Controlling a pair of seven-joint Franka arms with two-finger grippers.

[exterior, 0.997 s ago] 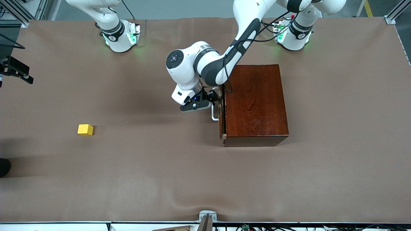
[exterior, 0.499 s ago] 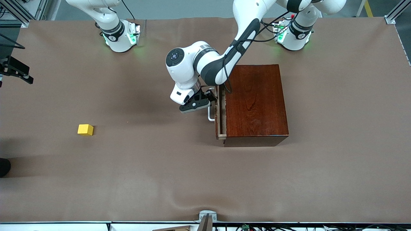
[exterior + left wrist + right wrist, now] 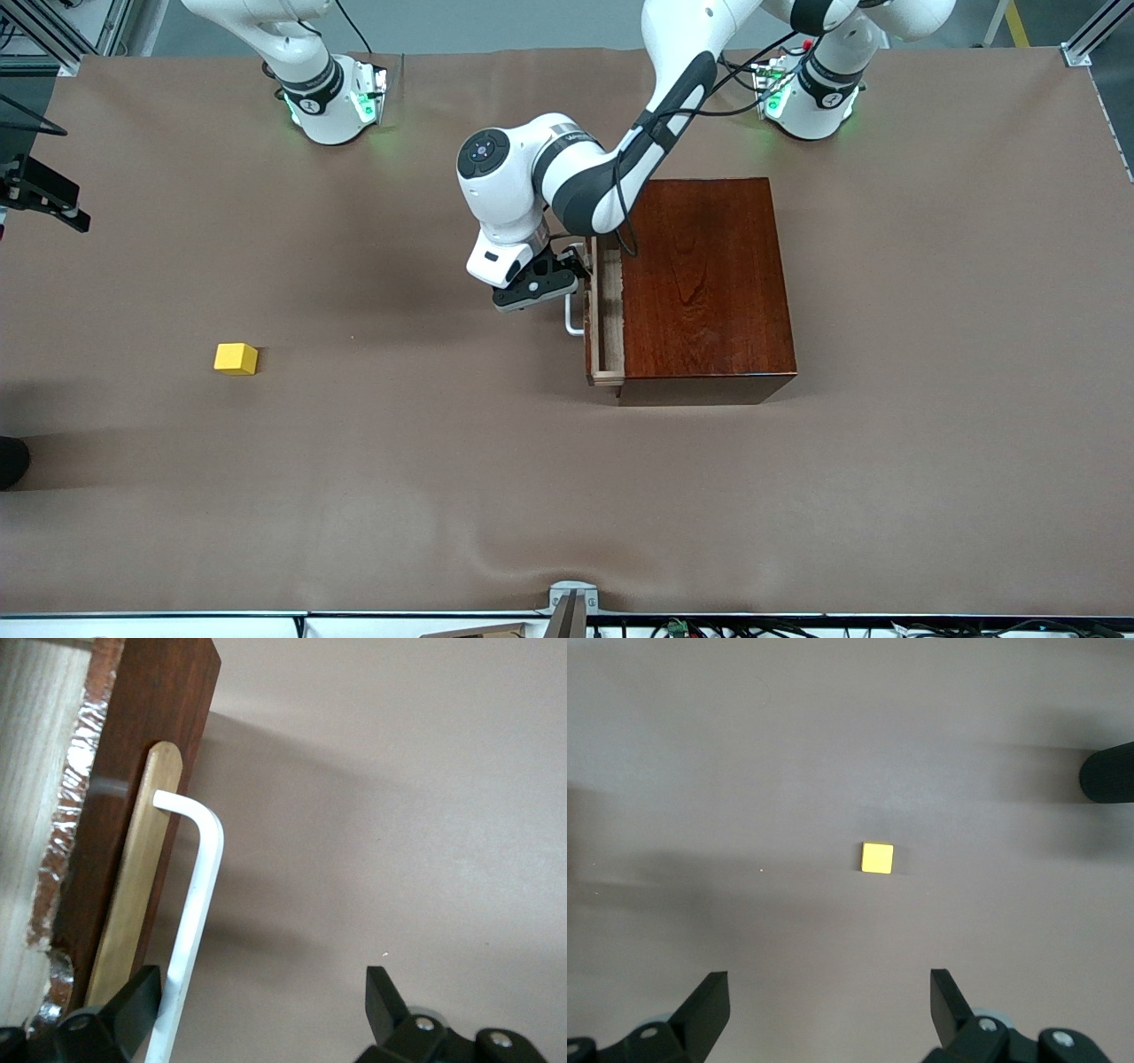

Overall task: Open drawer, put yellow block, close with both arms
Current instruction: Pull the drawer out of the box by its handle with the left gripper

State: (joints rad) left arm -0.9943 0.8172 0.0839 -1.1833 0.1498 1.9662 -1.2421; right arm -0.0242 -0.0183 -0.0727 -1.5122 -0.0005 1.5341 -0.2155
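Observation:
The drawer (image 3: 605,312) is pulled a little way out of the dark red-brown box (image 3: 704,275), and a strip of its pale-wood tray shows. My left gripper (image 3: 574,271) is open at the white loop handle (image 3: 571,317). In the left wrist view the handle (image 3: 193,904) runs between the fingers of the left gripper (image 3: 264,1001), close against one finger (image 3: 133,1005). The yellow block (image 3: 236,359) lies on the table toward the right arm's end. My right gripper (image 3: 829,1010) is open and empty, high over the yellow block (image 3: 877,858).
A brown cloth (image 3: 496,478) covers the table. A black object (image 3: 11,461) sits at the table edge at the right arm's end, nearer the front camera than the block; it also shows in the right wrist view (image 3: 1109,773).
The drawer has slid farther out of the box toward the right arm's end, and my left gripper has moved that way with the handle. The yellow block has not moved.

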